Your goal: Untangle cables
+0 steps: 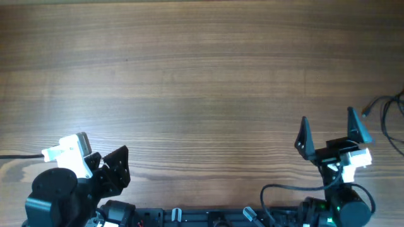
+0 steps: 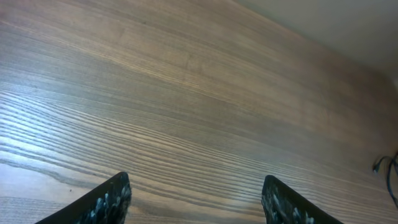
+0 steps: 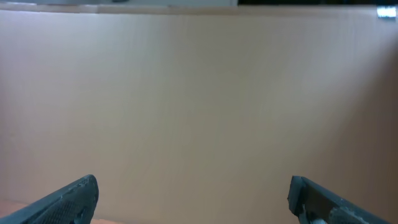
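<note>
Dark cables [image 1: 390, 113] lie at the far right edge of the wooden table [image 1: 202, 75], mostly cut off by the frame; a small part also shows at the right edge of the left wrist view [image 2: 387, 169]. My left gripper [image 1: 110, 167] is open and empty at the front left; its fingertips [image 2: 196, 199] frame bare wood. My right gripper [image 1: 329, 129] is open and empty at the front right, left of the cables; its fingers [image 3: 193, 196] frame only a plain tan surface.
A thin dark cable [image 1: 19, 156] runs off the left edge near the left arm. Black arm wiring [image 1: 284, 195] loops by the right arm's base at the front edge.
</note>
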Robot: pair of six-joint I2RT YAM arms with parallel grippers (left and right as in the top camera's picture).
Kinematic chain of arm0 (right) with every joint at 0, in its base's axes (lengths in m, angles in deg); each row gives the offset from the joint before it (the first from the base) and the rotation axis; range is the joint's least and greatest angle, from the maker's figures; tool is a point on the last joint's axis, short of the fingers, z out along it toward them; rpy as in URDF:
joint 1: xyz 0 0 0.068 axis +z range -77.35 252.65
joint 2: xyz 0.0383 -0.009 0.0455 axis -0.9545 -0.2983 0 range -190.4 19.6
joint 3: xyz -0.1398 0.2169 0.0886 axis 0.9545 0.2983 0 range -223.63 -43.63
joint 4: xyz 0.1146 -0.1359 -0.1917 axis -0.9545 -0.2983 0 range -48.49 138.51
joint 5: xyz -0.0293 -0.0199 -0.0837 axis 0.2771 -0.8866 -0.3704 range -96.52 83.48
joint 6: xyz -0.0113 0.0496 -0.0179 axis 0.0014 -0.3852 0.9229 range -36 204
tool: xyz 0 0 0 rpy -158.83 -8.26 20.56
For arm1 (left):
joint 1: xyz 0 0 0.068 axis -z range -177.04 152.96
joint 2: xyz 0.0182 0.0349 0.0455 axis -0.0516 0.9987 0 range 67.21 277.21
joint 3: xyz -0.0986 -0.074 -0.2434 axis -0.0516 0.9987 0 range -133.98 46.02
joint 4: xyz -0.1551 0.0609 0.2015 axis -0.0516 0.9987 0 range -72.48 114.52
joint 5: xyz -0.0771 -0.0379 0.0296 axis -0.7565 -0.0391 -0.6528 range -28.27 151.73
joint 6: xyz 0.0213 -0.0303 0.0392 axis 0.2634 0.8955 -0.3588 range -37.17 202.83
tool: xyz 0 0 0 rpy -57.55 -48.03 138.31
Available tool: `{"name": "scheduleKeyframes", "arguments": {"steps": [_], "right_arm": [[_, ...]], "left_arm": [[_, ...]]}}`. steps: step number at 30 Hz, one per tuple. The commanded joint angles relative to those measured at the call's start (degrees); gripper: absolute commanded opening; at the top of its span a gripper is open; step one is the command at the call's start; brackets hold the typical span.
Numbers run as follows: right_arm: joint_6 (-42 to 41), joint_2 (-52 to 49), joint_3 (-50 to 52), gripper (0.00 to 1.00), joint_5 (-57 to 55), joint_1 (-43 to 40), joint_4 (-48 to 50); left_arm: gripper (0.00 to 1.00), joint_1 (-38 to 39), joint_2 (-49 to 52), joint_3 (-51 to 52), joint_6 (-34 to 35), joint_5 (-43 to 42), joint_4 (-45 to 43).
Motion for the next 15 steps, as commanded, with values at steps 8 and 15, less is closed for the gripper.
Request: {"name": "scheduleKeyframes", "arguments": {"steps": [8,15], "right_arm": [[-11.0,0.4,1.0,1.0,-13.6,-0.2,-18.3],[-13.5,0.4,1.0,1.0,-15.0,-0.2,-25.5]], "left_arm": [[0.7,-0.3,-0.4,-0.5,-0.1,0.6,-0.2],[0.69,-0.3,-0.4,-0.5,-0.1,0.6,-0.2]]}}
